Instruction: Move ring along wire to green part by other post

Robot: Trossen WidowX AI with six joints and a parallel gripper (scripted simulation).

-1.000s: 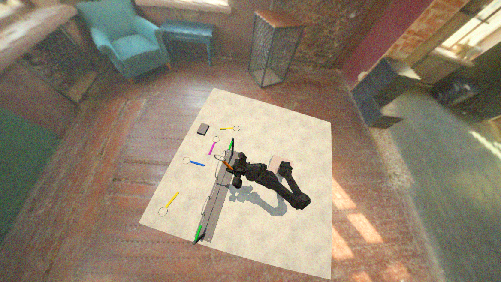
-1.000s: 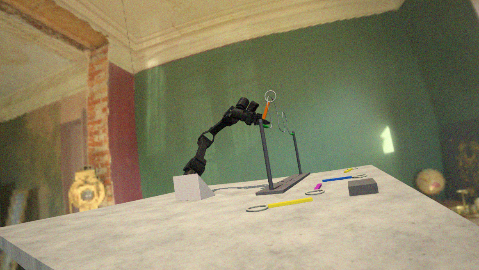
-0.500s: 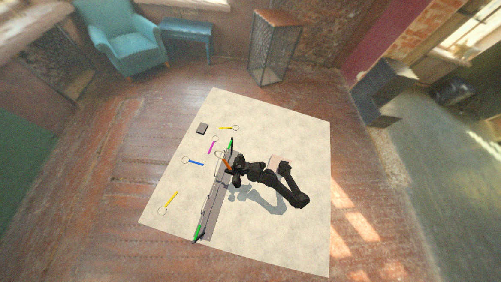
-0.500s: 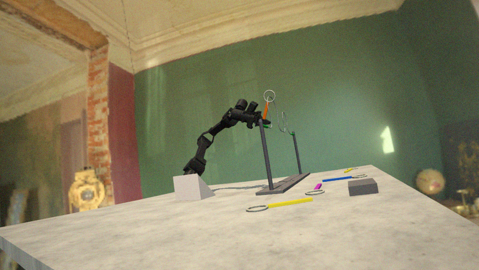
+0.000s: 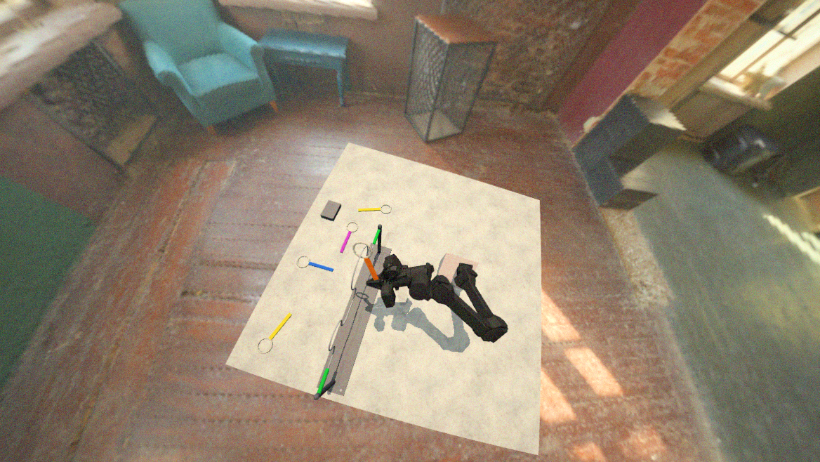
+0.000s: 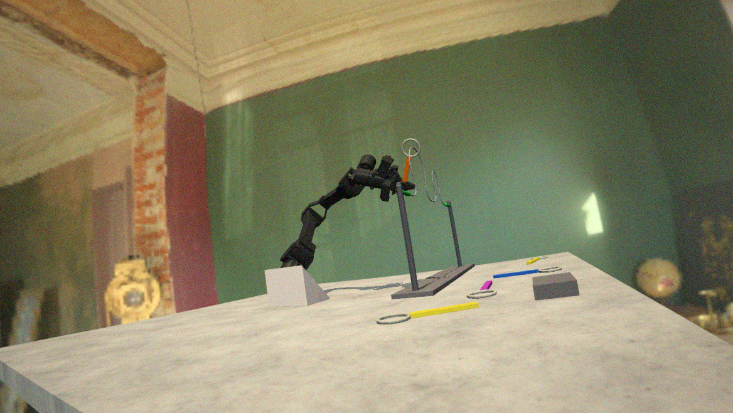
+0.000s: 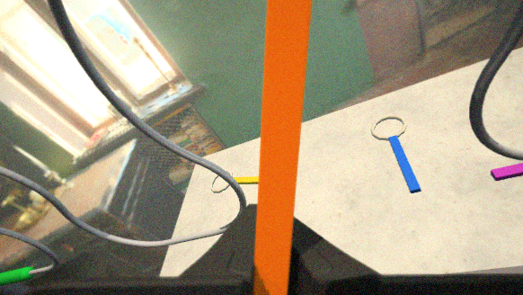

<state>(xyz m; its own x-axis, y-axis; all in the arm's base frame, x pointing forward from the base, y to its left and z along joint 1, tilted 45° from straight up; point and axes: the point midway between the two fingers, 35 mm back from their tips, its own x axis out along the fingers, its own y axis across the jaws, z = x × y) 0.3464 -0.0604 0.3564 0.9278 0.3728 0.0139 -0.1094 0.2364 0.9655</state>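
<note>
My gripper [image 5: 378, 279] [image 6: 398, 183] [image 7: 261, 214] is shut on the lower end of the orange handle [image 5: 371, 267] [image 6: 406, 169] [image 7: 280, 135]. The handle points up. Its ring [image 5: 361, 249] [image 6: 410, 147] sits high at the first tall bend of the thin grey wire [image 5: 351, 275] [image 6: 427, 174] [image 7: 135, 121], just past the post [image 5: 378, 243] [image 6: 406, 236] with a green part [image 5: 376, 235] [image 6: 406, 193] [image 7: 15, 275]. I cannot tell whether the ring touches the wire. The other post [image 5: 318, 393] [image 6: 454, 236] with its green part [image 5: 323, 380] [image 6: 447, 204] stands at the far end of the grey base plate [image 5: 358, 326] [image 6: 435, 283].
Spare rings lie on the table: a yellow handle [image 5: 370, 209] [image 6: 444, 309], a magenta handle [image 5: 347, 239] [image 6: 486, 285] [image 7: 508, 172], a blue handle [image 5: 321, 266] [image 6: 515, 273] [image 7: 404, 164] and another yellow handle [image 5: 279, 326] [image 7: 246, 180]. A grey block [image 5: 330, 210] [image 6: 555, 285] lies beside them. The arm's wedge base [image 6: 294, 287] stands behind.
</note>
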